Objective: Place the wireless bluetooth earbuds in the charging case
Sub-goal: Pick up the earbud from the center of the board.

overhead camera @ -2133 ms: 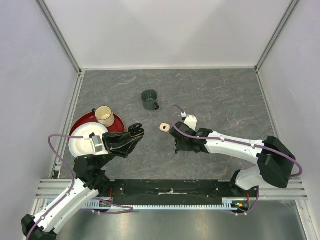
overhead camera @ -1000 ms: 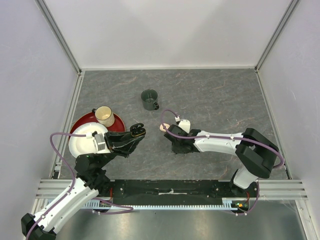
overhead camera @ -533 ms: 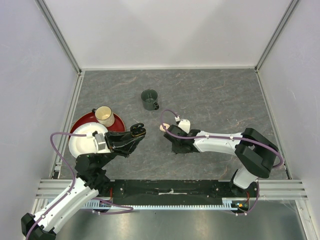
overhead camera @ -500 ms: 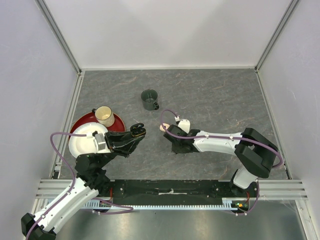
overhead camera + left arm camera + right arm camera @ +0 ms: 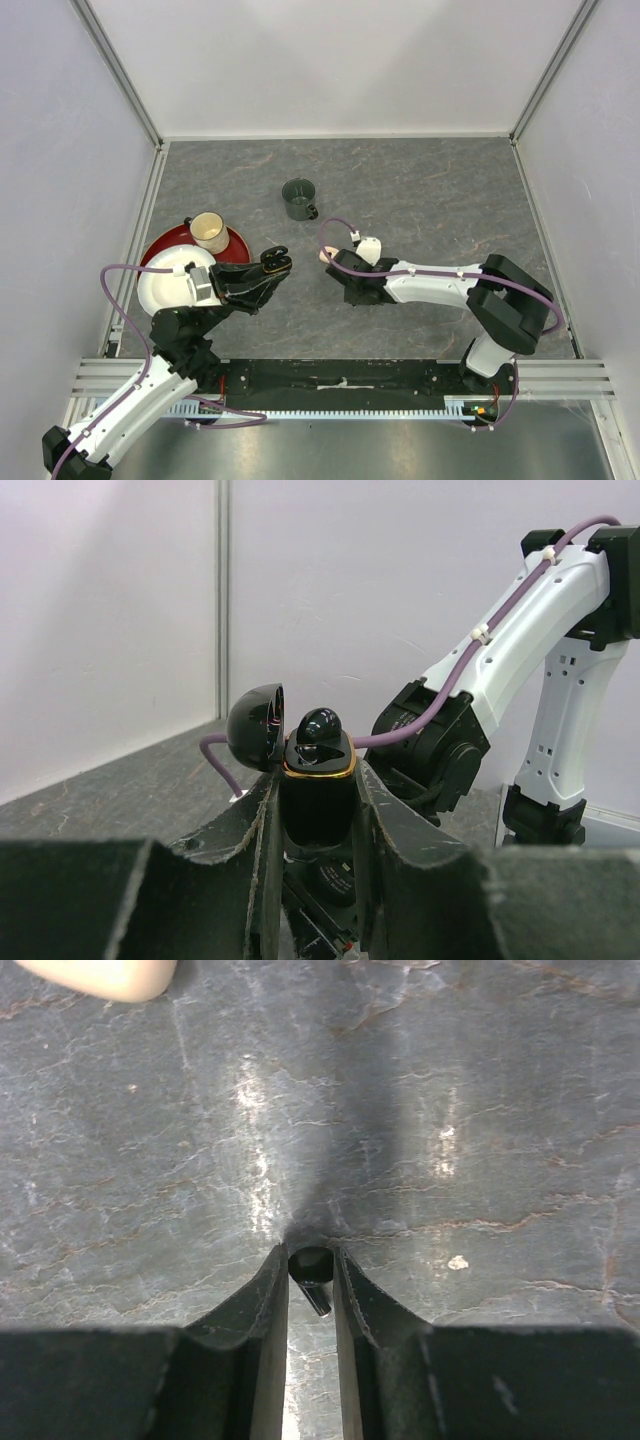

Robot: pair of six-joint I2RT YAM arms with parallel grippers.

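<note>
Dark green mug (image 5: 298, 198) is sitting upright toward the back of the grey marbled table (image 5: 450, 190), handle pointing near-right. Over on the left a red plate (image 5: 158, 251) is lying flat. A cream cup (image 5: 209, 231) is standing on its far side and a white dish (image 5: 160, 288) is overlapping its near edge.

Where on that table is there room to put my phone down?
The widest bare stretch of table lies right of the dark green mug, beyond the right arm. A smaller one lies left of it, behind the red plate. It is crowded between the left gripper, holding the charging case, and the right gripper, pinching an earbud.
</note>
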